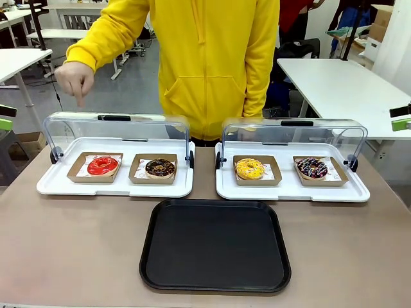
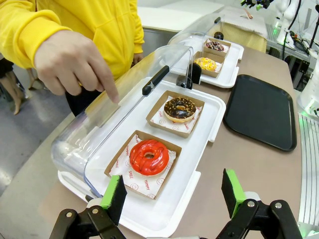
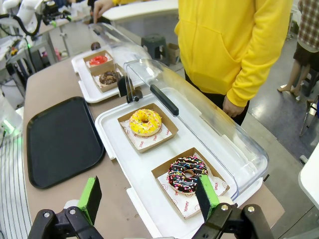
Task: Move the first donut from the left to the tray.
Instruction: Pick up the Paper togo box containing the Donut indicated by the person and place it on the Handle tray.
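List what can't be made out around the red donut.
Front view: print on the paper under the red donut, too small.
Left wrist view: display tray's near corner, behind the left hand and cut by the bottom edge.
Right wrist view: the donut's holder, too far for detail.

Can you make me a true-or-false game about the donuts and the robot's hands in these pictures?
1. The glossy red-glazed ring donut sits in a brown cardboard holder on the left white display tray. True.
2. A donut lies on the large flat black plastic tray. False: all four donuts sit on white display trays.
3. The left gripper is squeezing the red donut. False: its jaws stand open, short of it.
4. The person's hand points a finger down above the raised clear lid. True.
5. The yellow donut sits beside the red one. False: the chocolate-glazed donut does.
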Robot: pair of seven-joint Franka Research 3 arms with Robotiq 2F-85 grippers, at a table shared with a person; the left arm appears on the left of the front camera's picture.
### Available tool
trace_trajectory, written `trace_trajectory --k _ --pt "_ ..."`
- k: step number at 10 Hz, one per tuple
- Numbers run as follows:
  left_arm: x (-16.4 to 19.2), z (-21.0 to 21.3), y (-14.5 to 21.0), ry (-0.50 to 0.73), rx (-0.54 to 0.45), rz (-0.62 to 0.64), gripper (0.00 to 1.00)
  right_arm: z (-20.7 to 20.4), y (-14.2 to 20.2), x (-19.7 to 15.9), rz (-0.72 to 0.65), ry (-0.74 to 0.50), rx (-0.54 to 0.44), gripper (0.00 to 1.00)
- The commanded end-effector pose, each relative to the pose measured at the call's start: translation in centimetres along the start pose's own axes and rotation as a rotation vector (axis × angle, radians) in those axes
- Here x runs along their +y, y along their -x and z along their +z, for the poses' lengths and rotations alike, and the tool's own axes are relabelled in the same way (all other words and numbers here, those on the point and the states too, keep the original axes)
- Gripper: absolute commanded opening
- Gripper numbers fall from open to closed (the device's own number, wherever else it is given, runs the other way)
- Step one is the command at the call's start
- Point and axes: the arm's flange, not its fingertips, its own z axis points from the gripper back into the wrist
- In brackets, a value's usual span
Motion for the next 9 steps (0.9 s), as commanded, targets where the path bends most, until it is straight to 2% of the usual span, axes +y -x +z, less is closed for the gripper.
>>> trace_trajectory --k 1,9 --pt "0.01 0.02 -0.19 0.001 -0.023 -0.007 1.00 -0.07 -0.22 -0.17 0.007 0.000 -0.029 1.00" --pt "0.01 0.02 -0.19 0.001 -0.023 -0.007 1.00 -0.07 -0.22 -0.17 0.007 0.000 -0.029 1.00"
